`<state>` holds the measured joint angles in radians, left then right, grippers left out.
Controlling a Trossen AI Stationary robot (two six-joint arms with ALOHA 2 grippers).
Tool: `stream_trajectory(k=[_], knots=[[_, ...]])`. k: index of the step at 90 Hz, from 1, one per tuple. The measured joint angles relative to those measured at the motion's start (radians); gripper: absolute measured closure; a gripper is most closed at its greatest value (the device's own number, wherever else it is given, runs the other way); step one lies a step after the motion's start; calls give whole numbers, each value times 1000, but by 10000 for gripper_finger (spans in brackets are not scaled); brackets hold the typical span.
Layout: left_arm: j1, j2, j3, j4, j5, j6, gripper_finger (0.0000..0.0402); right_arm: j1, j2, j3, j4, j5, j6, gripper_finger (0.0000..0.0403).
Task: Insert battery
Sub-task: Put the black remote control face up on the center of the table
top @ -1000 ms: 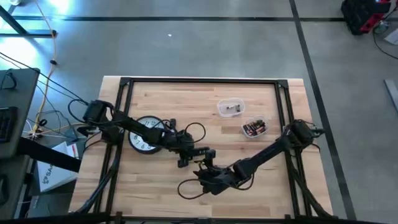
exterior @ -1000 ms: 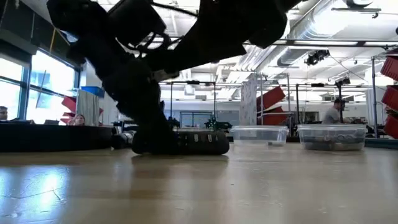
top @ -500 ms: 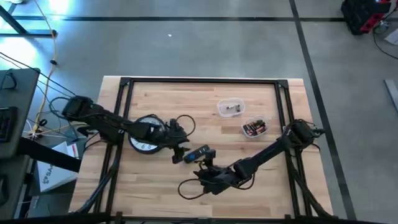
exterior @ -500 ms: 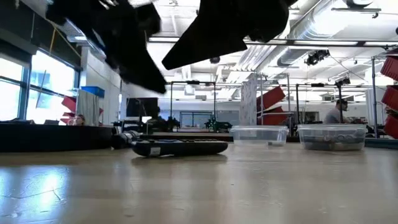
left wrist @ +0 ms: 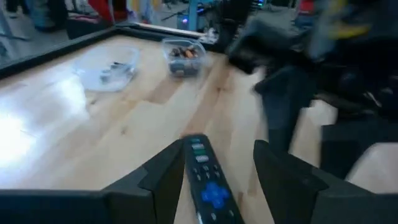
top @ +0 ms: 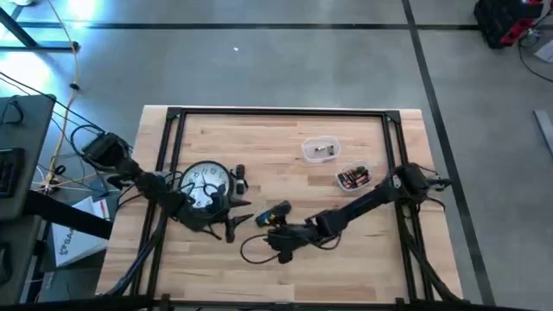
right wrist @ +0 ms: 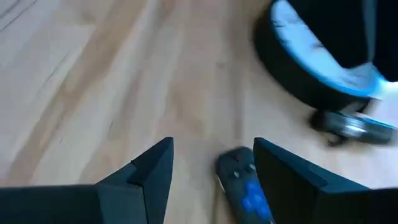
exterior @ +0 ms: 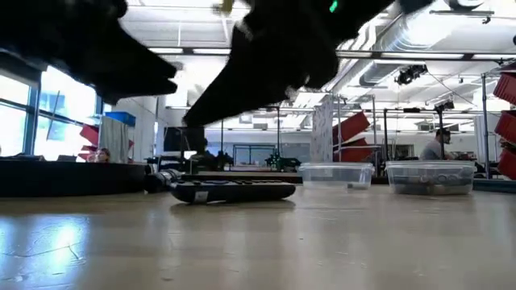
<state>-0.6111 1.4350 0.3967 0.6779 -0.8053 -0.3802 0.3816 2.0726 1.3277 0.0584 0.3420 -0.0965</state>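
Remote (top: 277, 212) lies flat mid-table, buttons up, touched by neither gripper. My right gripper (right wrist: 211, 163) just beside it, fingers spread, empty; left gripper (left wrist: 214, 171) likewise spread, empty, near clock (top: 205, 185). Batteries wait in far tub (top: 352, 178); I judge remote needs flipping first.

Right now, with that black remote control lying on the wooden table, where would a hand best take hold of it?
Judging by its pose, across the narrow middle, coming from above. The black remote control lies flat on the wooden table, long and slim, so fingers could close on its two long edges. The open right hand is close beside it.
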Motion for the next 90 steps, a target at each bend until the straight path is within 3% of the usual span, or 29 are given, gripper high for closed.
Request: stream_trajectory(k=[24,34,74,90], knots=[[-28,0,-6,0,8,23,229,-113,15,0,56,-44,-25,212],[-28,0,-6,-4,9,24,229,-143,19,1,30,-126,-32,212],[-22,0,-6,-8,-16,21,229,-184,47,0,-36,-292,2,212],[-22,0,-5,-7,-16,18,229,-199,75,0,-38,-294,2,212]])
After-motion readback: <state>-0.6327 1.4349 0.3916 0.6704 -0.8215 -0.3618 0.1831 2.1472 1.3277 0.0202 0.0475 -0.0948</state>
